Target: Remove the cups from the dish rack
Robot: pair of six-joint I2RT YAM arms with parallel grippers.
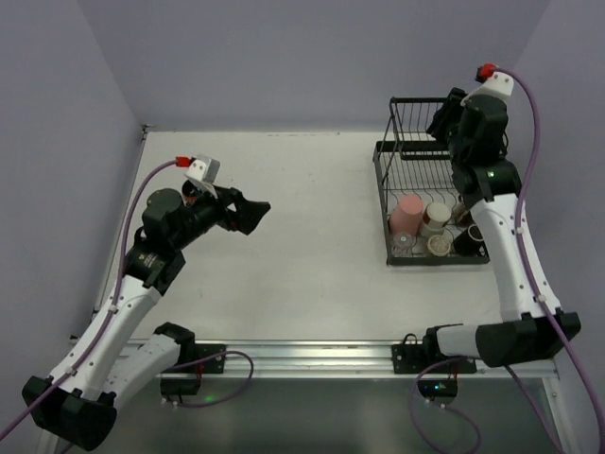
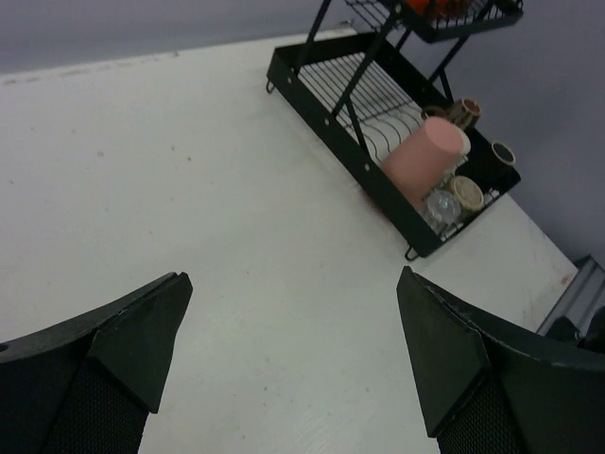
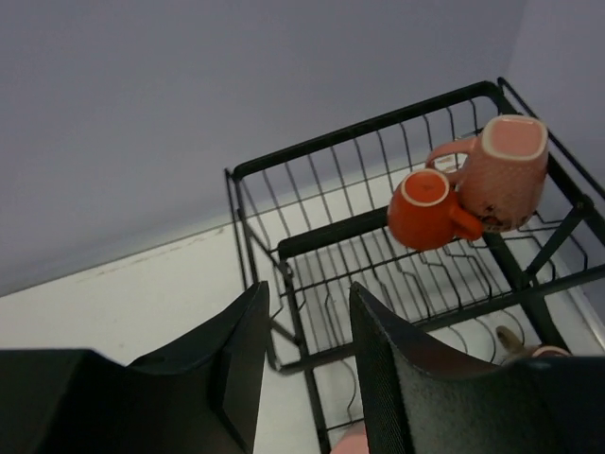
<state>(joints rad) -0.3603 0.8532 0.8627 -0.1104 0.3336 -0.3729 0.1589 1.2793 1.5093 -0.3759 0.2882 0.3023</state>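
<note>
The black wire dish rack (image 1: 382, 194) stands at the table's far right. Upside down in the lower tray stands a salmon pink cup (image 1: 408, 216), with a cream cup (image 1: 437, 215) and a dark cup (image 1: 468, 242) beside it. An orange cup (image 3: 425, 210) and a pink speckled mug (image 3: 506, 175) lie in the upper basket (image 3: 331, 142). My right gripper (image 3: 309, 293) hovers over that basket's left end, short of the orange cup, its jaws drawn close on nothing. Over bare table at the left, well away from the rack (image 2: 321, 109), my left gripper (image 2: 293, 279) is wide open and empty.
Purple walls close the table at the back and on both sides. A metal rail (image 1: 312, 357) runs along the near edge between the arm bases. The rack's upright struts (image 3: 515, 274) stand close to my right fingers.
</note>
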